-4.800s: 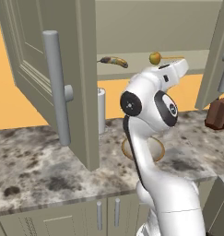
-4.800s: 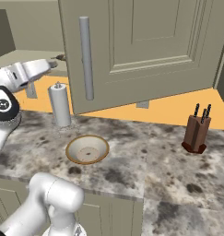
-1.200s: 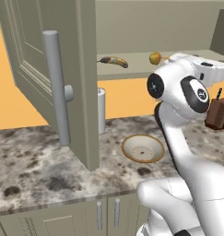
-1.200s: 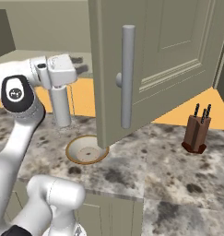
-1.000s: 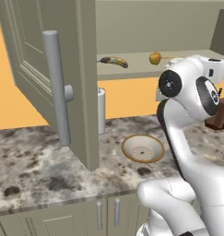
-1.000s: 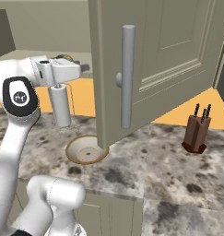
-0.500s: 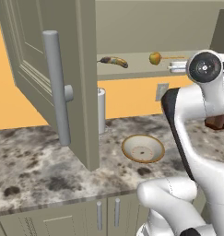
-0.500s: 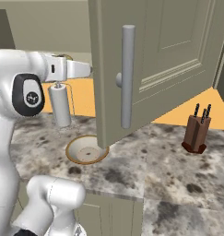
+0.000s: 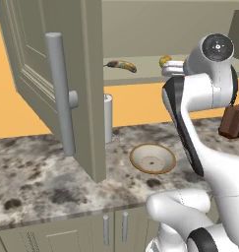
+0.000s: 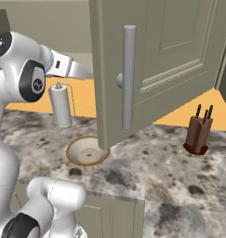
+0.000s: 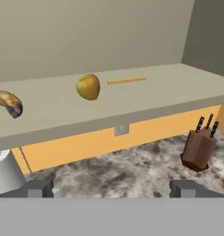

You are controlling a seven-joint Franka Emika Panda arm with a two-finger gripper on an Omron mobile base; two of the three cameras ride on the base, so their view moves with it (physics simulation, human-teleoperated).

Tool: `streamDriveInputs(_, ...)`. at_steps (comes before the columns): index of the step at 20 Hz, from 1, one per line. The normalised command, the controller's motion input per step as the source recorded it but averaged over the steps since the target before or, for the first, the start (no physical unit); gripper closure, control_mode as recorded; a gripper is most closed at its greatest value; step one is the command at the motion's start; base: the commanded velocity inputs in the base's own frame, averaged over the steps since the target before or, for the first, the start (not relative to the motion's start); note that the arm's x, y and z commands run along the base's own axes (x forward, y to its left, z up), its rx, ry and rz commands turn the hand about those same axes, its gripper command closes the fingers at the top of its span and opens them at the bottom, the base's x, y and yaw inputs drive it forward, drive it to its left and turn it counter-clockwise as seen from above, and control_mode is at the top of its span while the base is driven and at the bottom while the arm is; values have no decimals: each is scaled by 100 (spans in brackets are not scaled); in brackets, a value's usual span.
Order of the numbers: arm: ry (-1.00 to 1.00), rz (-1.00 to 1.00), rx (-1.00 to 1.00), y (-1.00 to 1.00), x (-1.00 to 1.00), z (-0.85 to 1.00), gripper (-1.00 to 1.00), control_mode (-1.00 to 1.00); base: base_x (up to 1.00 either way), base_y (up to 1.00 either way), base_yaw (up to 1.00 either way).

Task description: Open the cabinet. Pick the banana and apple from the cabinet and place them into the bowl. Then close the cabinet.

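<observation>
While cabinet [image 9: 57, 83] gapes, banana [image 11: 7, 103] lies lengthwise along its shelf.

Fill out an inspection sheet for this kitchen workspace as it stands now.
Surface: speckled grey-brown stone counter, holding items below.
Job's things: grey-beige wall cabinet has its doors open; brown-mottled yellow banana and round yellow-orange apple lie apart on its shelf; cream bowl with tan-orange rim is empty on the counter.
Clutter: white paper-towel roll upright behind the bowl; brown wooden knife block to the right; thin orange stick on the shelf beyond the apple.
End effector: white-armed two-finger end effector open, empty, facing the shelf.
Cables: nothing seen.
Surroundings: orange wall; low cabinets with short handles.
</observation>
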Motion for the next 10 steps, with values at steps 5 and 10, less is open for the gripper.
streamDriveInputs(5, 1, 5, 3, 10, 6, -7, -100, -100, 0, 0, 0)
streamDriveInputs(10, -7, 6, 0, -1, 25, 0, -100, -100, 0, 0, 0)
